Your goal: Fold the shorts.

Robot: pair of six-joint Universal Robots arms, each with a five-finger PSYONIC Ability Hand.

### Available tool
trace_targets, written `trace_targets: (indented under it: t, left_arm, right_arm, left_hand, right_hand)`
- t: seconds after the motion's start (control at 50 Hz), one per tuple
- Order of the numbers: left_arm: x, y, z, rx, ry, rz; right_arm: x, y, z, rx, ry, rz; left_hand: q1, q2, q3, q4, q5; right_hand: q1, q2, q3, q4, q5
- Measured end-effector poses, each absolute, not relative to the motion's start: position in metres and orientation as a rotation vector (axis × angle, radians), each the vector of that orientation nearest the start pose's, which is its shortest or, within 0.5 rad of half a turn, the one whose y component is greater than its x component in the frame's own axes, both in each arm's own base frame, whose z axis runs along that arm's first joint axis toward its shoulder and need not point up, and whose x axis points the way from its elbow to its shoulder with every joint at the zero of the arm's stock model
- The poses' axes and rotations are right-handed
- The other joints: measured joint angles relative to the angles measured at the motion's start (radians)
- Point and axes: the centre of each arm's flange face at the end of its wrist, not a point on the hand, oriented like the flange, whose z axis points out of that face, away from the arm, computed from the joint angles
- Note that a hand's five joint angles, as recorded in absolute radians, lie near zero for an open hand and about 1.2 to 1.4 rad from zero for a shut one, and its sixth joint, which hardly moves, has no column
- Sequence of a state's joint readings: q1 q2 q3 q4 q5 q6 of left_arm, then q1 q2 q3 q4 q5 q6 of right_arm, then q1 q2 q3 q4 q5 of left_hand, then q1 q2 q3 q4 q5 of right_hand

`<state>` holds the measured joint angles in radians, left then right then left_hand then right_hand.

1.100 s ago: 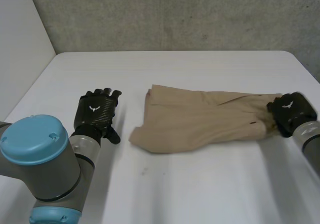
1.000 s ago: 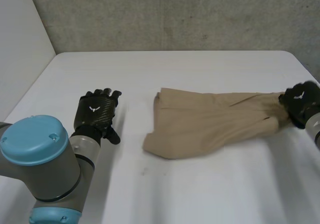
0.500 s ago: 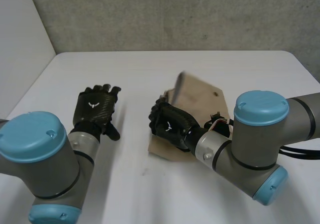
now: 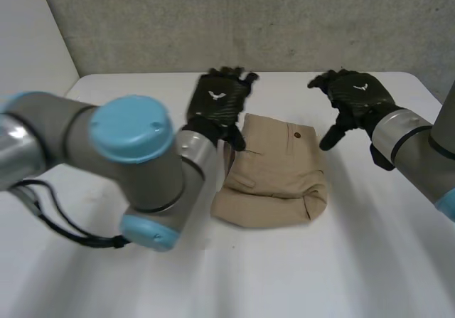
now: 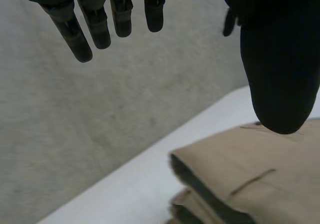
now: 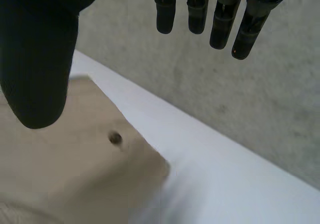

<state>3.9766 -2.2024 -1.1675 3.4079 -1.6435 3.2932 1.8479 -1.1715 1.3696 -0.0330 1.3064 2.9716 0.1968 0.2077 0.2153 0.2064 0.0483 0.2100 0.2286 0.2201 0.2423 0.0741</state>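
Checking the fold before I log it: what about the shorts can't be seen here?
Head view: the far left corner of the shorts, behind the left hand.
Left wrist view: most of the shorts, cut off by the picture edge or behind the thumb.
Right wrist view: cloth behind the right hand; the rest is cut off.

At the centre of the frame we see tan shorts (image 4: 274, 179) folded into a compact bundle on the white worktop (image 4: 320, 275). Our left hand (image 4: 219, 99) is at the bundle's upper left corner, fingers spread and holding nothing. Our right hand (image 4: 353, 94) is to the upper right of the shorts, fingers relaxed, thumb pointing down. A grey wall (image 4: 284, 19) runs behind.
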Motion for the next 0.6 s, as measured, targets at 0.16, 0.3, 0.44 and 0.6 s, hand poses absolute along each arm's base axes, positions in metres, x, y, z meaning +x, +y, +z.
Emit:
trace_targets:
  t: [0.16, 0.3, 0.44, 0.6]
  left_arm:
    - [-0.42, -0.261, 0.178, 1.084, 2.369, -2.333]
    - [-0.416, -0.258, 0.15, 1.146, 2.431, -2.155]
    - [-0.409, -0.252, 0.145, 1.199, 2.416, -2.081]
    - [-0.406, -0.25, 0.142, 1.251, 2.369, -2.035]
  right_arm:
    - [0.246, -0.336, 0.204, -0.727, 2.194, -1.736]
    - [0.247, -0.337, 0.19, -0.746, 2.226, -1.69]
    - [0.25, -0.335, 0.189, -0.784, 2.223, -1.692]
    - [0.251, -0.332, 0.187, -0.803, 2.228, -1.685]
  left_hand:
    - [0.054, 0.045, 0.036, 0.042, 0.03]
    - [0.247, 0.227, 0.219, 0.23, 0.209]
    - [0.346, 0.326, 0.319, 0.333, 0.314]
    - [0.408, 0.387, 0.378, 0.394, 0.375]
  right_hand:
    - [0.0, 0.0, 0.0, 0.0, 0.0]
    - [0.0, 0.0, 0.0, 0.0, 0.0]
    - [0.0, 0.0, 0.0, 0.0, 0.0]
    - [0.0, 0.0, 0.0, 0.0, 0.0]
